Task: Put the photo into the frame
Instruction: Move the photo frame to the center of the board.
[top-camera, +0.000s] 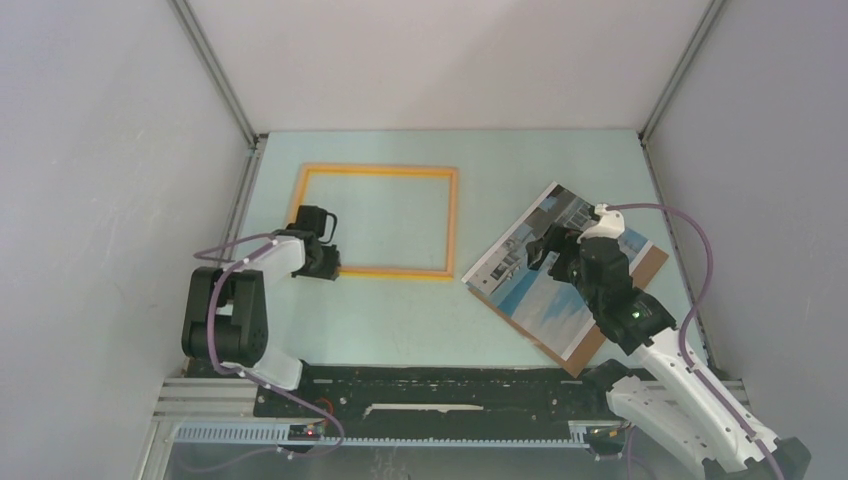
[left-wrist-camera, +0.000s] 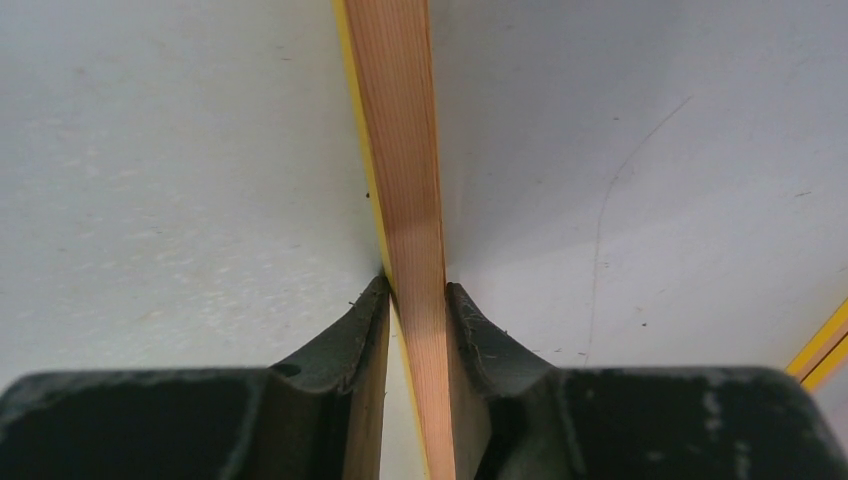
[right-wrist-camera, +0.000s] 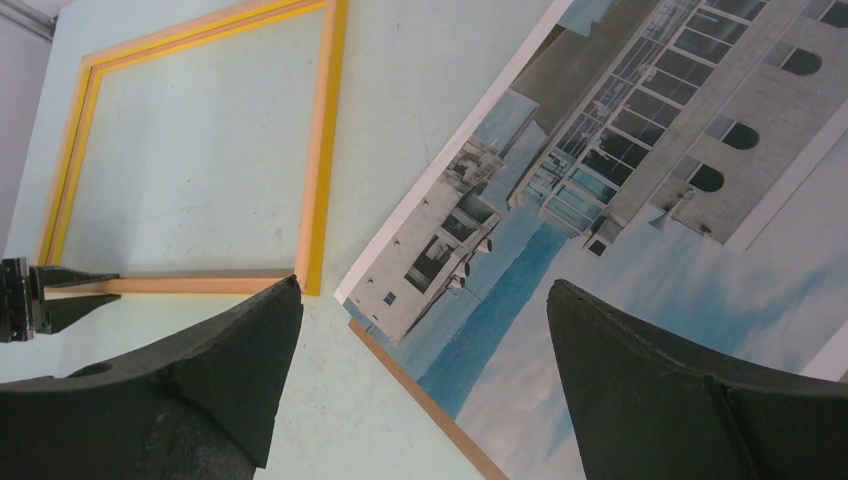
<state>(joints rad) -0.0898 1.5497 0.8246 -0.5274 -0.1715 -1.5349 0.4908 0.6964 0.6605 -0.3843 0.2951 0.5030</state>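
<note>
Right now my left gripper (left-wrist-camera: 415, 290) is clamped on the near rail of the frame (top-camera: 380, 169), close to its near-left corner, with one finger on each side of the thin wooden strip. My right gripper (right-wrist-camera: 425, 290) hangs over the photo (top-camera: 530, 290) with its jaws wide apart, holding nothing.

The photo lies picture side up on the right of the table (top-camera: 400, 330), skewed. It rests on the brown backing board (top-camera: 652, 262), which shows past it along the near-left edge and at the right corner. It sits just right of the frame, not touching it.

I judge the print to be light, thin and floppy, with a slick face that would crease under a hard pinch. Lying flat, it offers little to grab from above, so I would take it by the white border at an edge or corner, gently. The frame looks stiff but light and likely to slide, so my left-hand clamp should steady it.

Inside the frame's rim I see only the pale table surface. Whether a pane sits there I cannot tell.
</note>
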